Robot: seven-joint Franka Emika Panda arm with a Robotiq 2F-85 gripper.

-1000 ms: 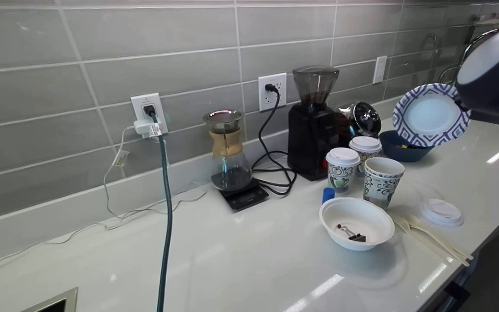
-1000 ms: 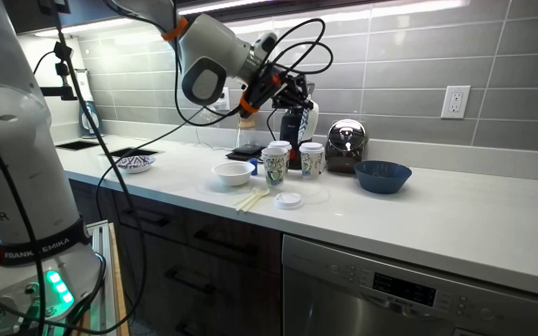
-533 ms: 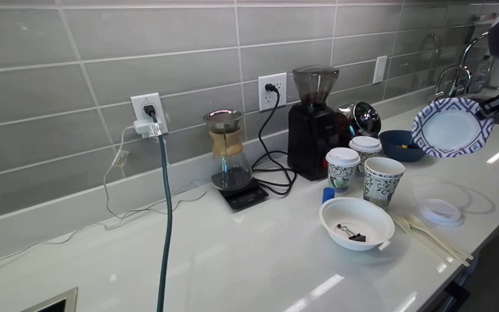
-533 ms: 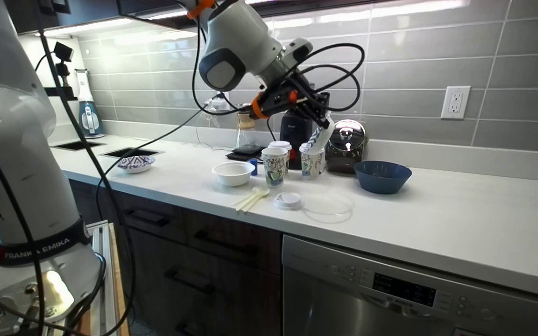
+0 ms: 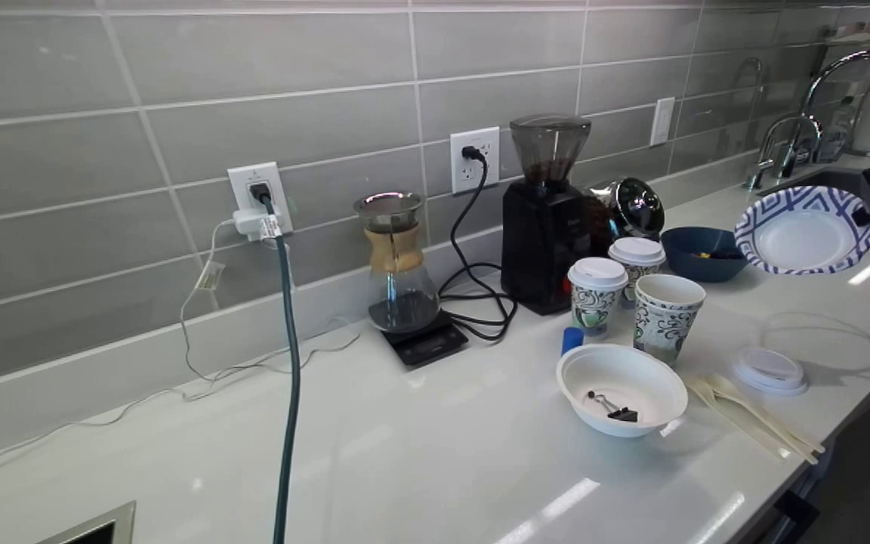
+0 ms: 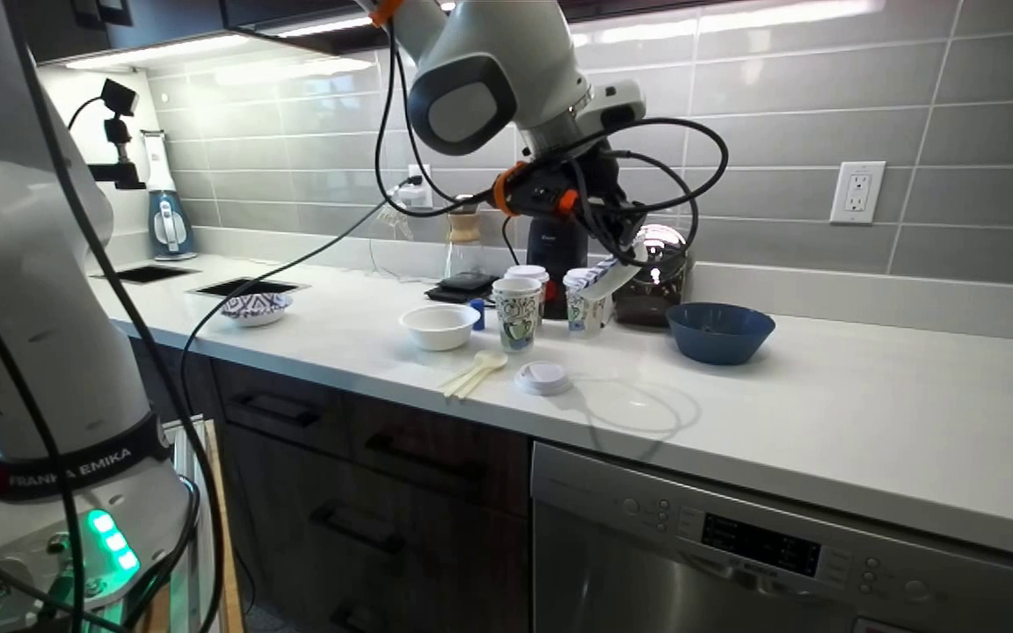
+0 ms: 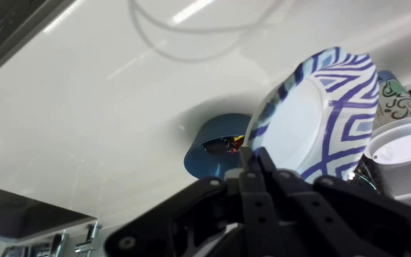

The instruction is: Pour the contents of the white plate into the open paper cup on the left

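We see the gripper (image 7: 256, 153) clamped on the rim of the white plate (image 5: 805, 238), which hangs tilted in the air above the counter (image 5: 405, 453), its blue-patterned face turned towards us in an exterior view. We find the open paper cup (image 5: 665, 325) upright on the counter, apart from the plate, near two lidded cups (image 5: 597, 298) and the white bowl (image 5: 609, 366) that holds a binder clip (image 5: 622, 414). In the wrist view we make out something yellow and red (image 7: 237, 142) inside the dark blue bowl (image 7: 219, 127).
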